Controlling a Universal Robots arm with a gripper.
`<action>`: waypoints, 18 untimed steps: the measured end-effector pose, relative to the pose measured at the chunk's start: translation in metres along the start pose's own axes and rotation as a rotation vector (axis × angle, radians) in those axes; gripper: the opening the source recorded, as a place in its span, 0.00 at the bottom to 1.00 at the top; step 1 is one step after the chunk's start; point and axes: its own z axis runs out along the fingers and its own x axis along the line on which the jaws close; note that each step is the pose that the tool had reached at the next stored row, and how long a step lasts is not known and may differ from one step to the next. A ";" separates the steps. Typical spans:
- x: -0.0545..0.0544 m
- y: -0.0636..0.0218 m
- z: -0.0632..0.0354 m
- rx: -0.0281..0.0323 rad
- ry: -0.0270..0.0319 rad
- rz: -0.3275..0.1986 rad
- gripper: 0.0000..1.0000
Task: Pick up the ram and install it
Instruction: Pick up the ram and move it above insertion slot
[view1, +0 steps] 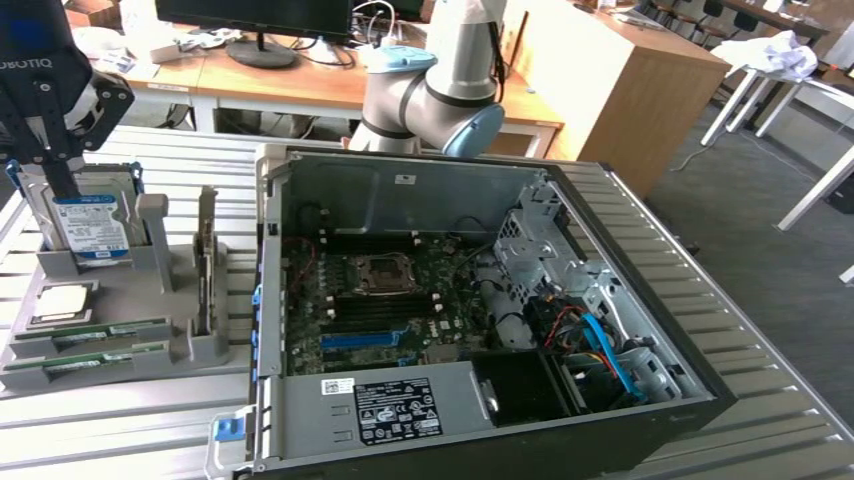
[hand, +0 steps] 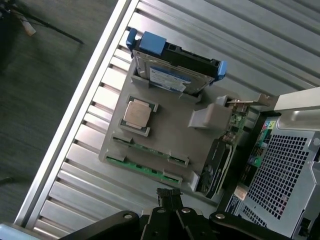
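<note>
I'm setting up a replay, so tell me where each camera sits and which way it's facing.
Exterior view: off the arm, looking down into the open computer case; the arm and gripper show.
Wrist view: on the wrist, looking down on the gray parts holder; the gripper shows.
Shared: that holder, hard drive, ram sticks, the case.

Ribbed bare-metal table (hand: 280, 40), matt grey plastic holder (hand: 175, 127), green circuit-board ram (hand: 142, 168), silvery metal processor (hand: 137, 113).

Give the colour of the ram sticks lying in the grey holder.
Green; the ram sticks show best in the wrist view.
</note>
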 end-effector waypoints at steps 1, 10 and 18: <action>0.000 0.0000 0.0000 0.0001 0.0001 -0.003 0.10; 0.000 0.0000 0.0000 0.0008 0.0017 -0.035 0.10; 0.000 0.0000 0.0001 0.0017 0.0030 -0.063 0.10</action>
